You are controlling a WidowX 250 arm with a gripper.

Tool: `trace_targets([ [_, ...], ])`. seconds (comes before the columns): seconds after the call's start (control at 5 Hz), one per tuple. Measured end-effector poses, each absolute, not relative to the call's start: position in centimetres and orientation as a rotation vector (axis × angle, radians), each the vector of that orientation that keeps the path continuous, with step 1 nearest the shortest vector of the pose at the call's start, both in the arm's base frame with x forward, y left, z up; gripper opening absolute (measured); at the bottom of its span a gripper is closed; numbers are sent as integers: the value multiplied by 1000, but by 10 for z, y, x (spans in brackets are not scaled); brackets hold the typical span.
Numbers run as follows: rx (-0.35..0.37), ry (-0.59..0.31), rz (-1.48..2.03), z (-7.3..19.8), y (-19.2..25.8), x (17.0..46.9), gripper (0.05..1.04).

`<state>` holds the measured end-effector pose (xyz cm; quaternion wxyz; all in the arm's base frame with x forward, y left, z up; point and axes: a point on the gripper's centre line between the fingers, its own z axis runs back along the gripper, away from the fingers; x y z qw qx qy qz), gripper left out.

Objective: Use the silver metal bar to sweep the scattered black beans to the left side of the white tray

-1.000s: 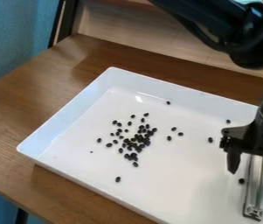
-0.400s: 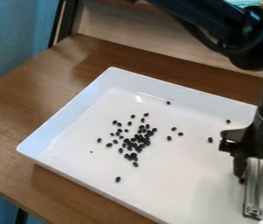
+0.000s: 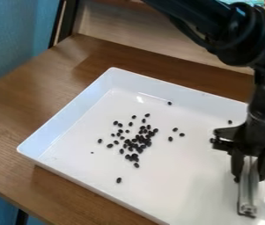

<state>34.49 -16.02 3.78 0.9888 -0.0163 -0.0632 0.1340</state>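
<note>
At the right of the camera view the black gripper (image 3: 250,176) hangs low over the white tray, shut on a silver metal bar (image 3: 248,189). One finger stands on each side of the bar, whose end points toward the tray's front edge. Black beans (image 3: 138,143) lie in a loose cluster around the middle of the tray floor, left of the gripper. A few single beans lie apart, such as one bean (image 3: 119,180) nearer the front and another bean (image 3: 170,103) by the back wall.
The white tray (image 3: 70,111) has raised walls and stands on a brown wooden table (image 3: 46,66). Behind the table is a pale wooden panel (image 3: 123,30). A blue surface (image 3: 11,30) rises at the left.
The gripper's fingers have come together on the metal bar. Since then, gripper and bar have shifted a little to the left. The bean cluster has stayed put.
</note>
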Motion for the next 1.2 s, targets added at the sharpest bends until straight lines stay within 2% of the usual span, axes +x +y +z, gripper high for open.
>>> trace_targets([
  [0.6,4,-94,299,38,-92,345,386],
  [1.2,-5,-68,291,44,-4,320,386],
])
